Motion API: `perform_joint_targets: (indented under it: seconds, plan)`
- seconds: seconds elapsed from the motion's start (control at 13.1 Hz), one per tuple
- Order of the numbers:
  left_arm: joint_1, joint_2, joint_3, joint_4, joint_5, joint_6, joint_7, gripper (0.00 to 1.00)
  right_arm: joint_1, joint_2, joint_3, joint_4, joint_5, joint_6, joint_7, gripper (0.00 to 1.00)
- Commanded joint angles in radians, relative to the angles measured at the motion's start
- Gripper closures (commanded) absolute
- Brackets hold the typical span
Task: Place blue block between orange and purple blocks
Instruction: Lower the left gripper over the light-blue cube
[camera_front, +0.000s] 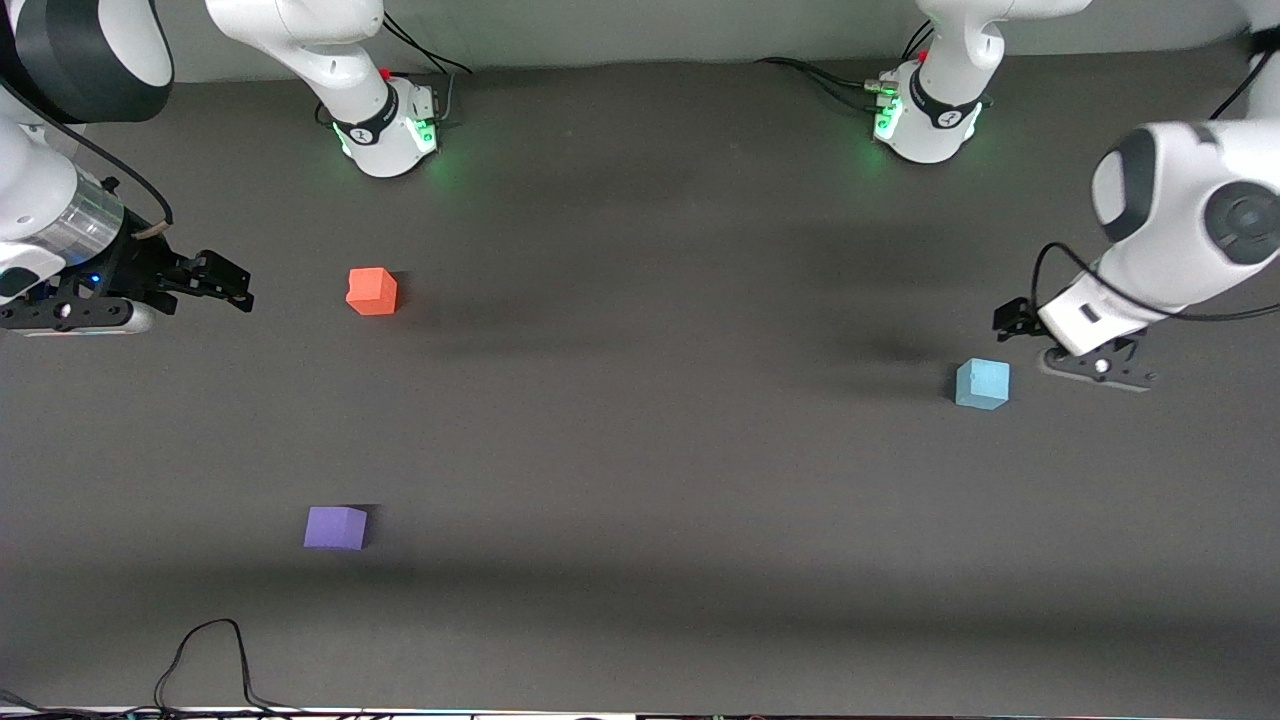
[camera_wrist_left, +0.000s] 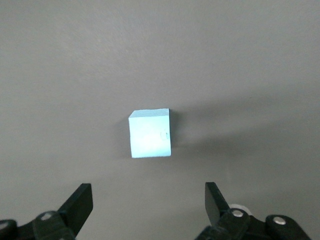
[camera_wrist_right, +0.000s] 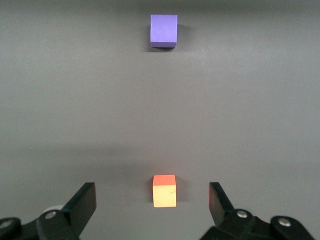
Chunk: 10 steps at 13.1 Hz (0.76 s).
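The blue block (camera_front: 981, 384), orange block (camera_front: 371, 291) and purple block (camera_front: 335, 527) look matt; the table (camera_front: 650, 450) too.

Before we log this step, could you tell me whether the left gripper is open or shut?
Open: the left gripper shows spread fingers, empty, near the blue block.

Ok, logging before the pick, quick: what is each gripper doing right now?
Left gripper: open, empty, over the table beside the small sky-blue matte cube.
Right gripper: open, empty, waiting.
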Motion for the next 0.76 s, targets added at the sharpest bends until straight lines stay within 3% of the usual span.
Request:
perform_joint_targets:
  seconds: [0.0,0.23,0.69]
  plan:
    - [-0.002,0.087,0.003,-0.021,0.013,0.113,0.016,0.0,-0.009,-0.014,0.009,-0.028,0.017,0.026,0.006,0.0]
    - [0.001,0.188,0.003,-0.023,0.014,0.224,0.053,0.0,-0.009,-0.016,0.009,-0.034,0.017,0.03,0.006,0.0]
    - [0.004,0.275,0.006,-0.044,0.019,0.344,0.075,0.0,-0.01,-0.013,0.009,-0.034,0.017,0.031,0.006,0.0]
